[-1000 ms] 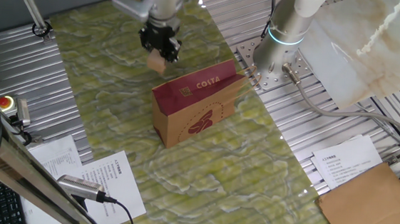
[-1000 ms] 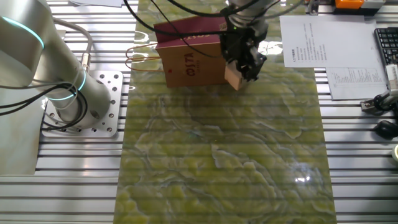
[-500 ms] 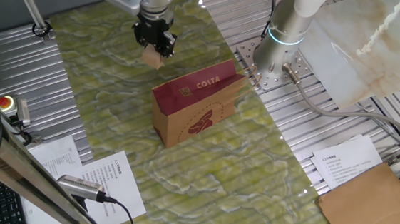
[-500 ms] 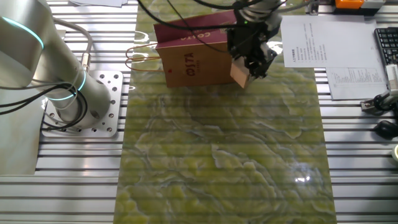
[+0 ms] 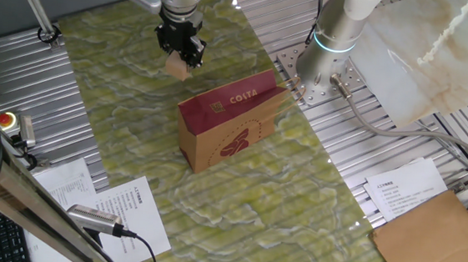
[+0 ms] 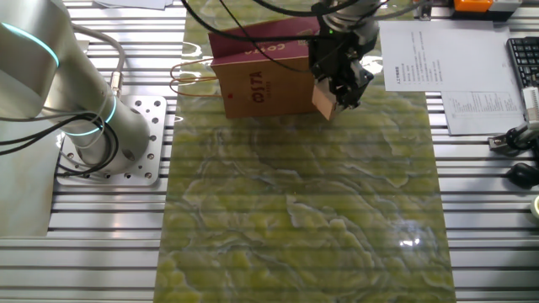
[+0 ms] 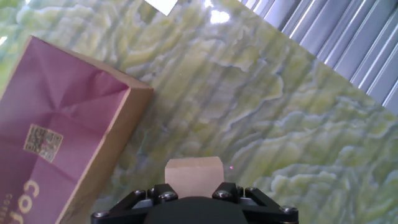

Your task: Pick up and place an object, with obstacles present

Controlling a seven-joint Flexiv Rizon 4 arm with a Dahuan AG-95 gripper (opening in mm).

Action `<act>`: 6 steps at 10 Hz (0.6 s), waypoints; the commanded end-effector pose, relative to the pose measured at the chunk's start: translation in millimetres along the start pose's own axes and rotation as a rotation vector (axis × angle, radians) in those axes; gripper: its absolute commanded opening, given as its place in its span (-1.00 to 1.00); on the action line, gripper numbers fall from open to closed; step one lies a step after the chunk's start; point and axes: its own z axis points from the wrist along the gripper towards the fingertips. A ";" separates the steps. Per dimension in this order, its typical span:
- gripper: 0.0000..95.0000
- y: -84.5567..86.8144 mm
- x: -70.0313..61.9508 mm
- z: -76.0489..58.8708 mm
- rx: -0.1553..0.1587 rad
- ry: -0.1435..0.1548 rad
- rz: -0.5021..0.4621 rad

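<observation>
One fixed view: my gripper [image 5: 180, 53] pinches the cube [image 5: 176, 67] at its tips, above the green mat [image 5: 119, 97], at about 11 o'clock from the COSTA carton [image 5: 228, 120] and apart from it.

Other fixed view: cube [image 6: 323, 101] between my closed-in fingers, just at 3 o'clock of the carton [image 6: 257, 80], clear of the mat [image 6: 303, 210].

Hand view: cube [image 7: 193, 177] sits straight ahead of my fingers; carton [image 7: 65, 121] at 9 o'clock, open mat [image 7: 280, 124] toward 3 o'clock, likely the safer way to set down.

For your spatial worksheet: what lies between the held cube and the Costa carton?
Only bare green mat; the hand view shows cube and carton apart.
</observation>
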 end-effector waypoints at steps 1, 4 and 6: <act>-1.00 -0.3 0.7 0.2 0.007 -0.006 -0.033; -1.00 -0.3 0.7 0.2 0.007 -0.032 -0.017; -1.00 1.1 2.6 -2.5 0.005 -0.050 -0.016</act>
